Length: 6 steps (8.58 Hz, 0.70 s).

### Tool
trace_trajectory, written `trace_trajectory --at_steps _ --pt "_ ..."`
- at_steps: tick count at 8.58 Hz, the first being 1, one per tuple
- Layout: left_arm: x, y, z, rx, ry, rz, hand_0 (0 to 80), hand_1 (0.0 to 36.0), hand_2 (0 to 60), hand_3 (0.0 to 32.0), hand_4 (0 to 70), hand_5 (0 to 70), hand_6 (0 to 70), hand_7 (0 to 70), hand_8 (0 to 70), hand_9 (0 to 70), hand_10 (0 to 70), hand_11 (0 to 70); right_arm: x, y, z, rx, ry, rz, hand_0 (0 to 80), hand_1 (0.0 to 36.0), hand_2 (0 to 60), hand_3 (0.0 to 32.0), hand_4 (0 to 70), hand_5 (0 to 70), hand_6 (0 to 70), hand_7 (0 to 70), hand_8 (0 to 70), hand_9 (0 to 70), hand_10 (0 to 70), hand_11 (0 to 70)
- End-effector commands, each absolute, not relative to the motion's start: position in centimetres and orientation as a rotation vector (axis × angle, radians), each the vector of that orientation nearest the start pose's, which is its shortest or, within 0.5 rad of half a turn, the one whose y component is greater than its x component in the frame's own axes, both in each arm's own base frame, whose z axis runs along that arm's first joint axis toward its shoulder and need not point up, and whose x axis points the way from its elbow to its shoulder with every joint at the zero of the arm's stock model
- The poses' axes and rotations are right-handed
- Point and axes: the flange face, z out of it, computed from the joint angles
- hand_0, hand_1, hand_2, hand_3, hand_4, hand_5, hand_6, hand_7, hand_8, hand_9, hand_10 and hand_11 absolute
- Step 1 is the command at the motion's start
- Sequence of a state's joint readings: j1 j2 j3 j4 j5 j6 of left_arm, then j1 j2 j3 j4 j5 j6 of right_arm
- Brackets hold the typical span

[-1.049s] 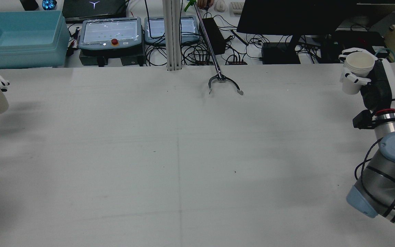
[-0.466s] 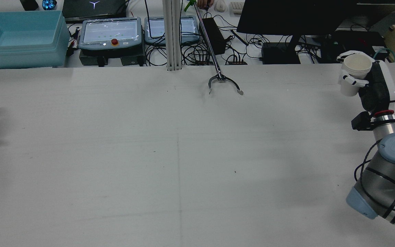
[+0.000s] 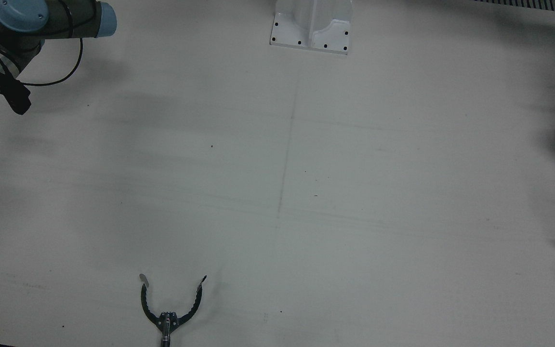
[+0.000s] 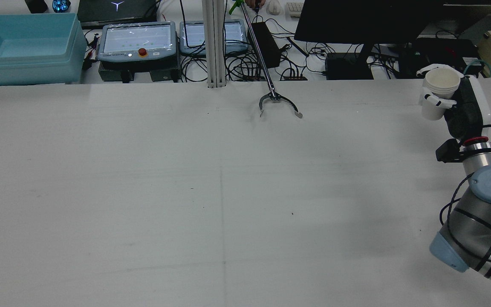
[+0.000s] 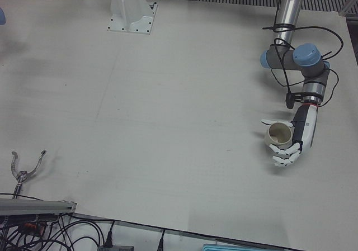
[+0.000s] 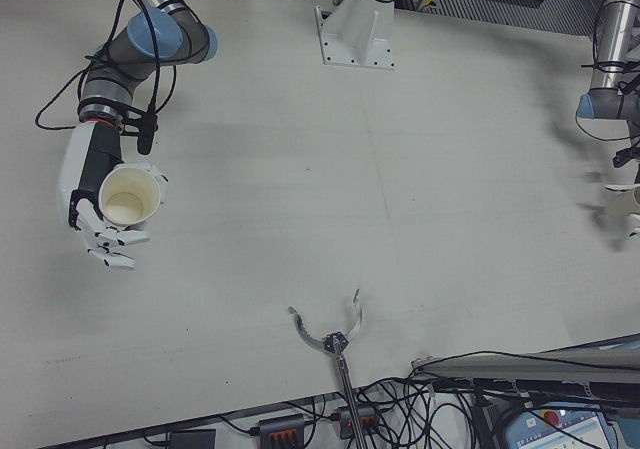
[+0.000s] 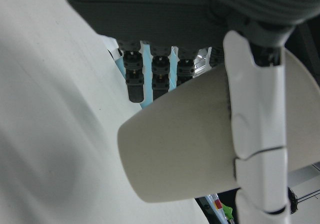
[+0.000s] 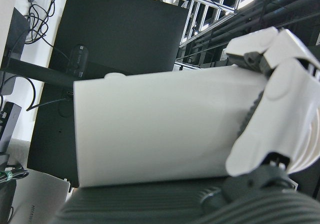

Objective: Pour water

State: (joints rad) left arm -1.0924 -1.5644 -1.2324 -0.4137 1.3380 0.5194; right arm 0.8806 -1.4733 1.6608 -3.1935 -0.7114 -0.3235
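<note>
While the right hand [image 4: 443, 91] keeps its white cup [image 4: 437, 91] upright near the table's far right corner, drifting only slightly toward the near side over the last second, the left hand [image 5: 291, 142] has swung its beige cup [image 5: 278, 135] outward and clean out of the rear view, where only a faint shadow is left at the left edge. The two cups are now well apart, at opposite sides of the table [image 4: 228, 192], so this looks like the arms withdrawing after a pour, or resetting (no water can be made out in either cup).

Both hands are clamped on their cups, white segmented fingers [image 7: 257, 134] wrapped round the walls. The cups are plain tapered paper ones with matte, smooth sides; the right one shows a rolled rim and a pale, seemingly dry inside in the right-front view. The left cup sits roughly upright, mouth up, in the left-front view.

The table is a dull off-white sheet with faint seams and specks. A metal reach-grabber [image 4: 277, 102] lies on its far edge, curved claws spread, holding nothing.
</note>
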Motion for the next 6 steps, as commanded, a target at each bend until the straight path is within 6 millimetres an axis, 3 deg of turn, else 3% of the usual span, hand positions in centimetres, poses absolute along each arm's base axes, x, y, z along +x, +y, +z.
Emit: trace_trajectory --at_steps 1,6 --pt "7.57 -48.50 82.52 0.276 1.975 -1.708 60.9 17.3 0.0 0.0 48.8 46.4 20.9 45.4 19.5 30.4 16.6 25.3 -16.13 -52.31 60.11 -0.458 2.296 -2.141 46.7 30.4 60.0 0.0 19.2 36.4 62.0 55.6 30.1 27.8 61.1 70.0" --pt "7.87 -48.26 83.01 0.310 1.952 -1.671 58.6 16.7 0.0 0.0 46.8 45.1 20.5 44.8 19.6 30.7 16.7 25.5 -16.38 -52.49 60.01 -0.453 2.298 -2.140 46.7 30.4 60.0 0.0 18.3 36.6 61.1 55.3 29.5 27.3 60.0 70.0"
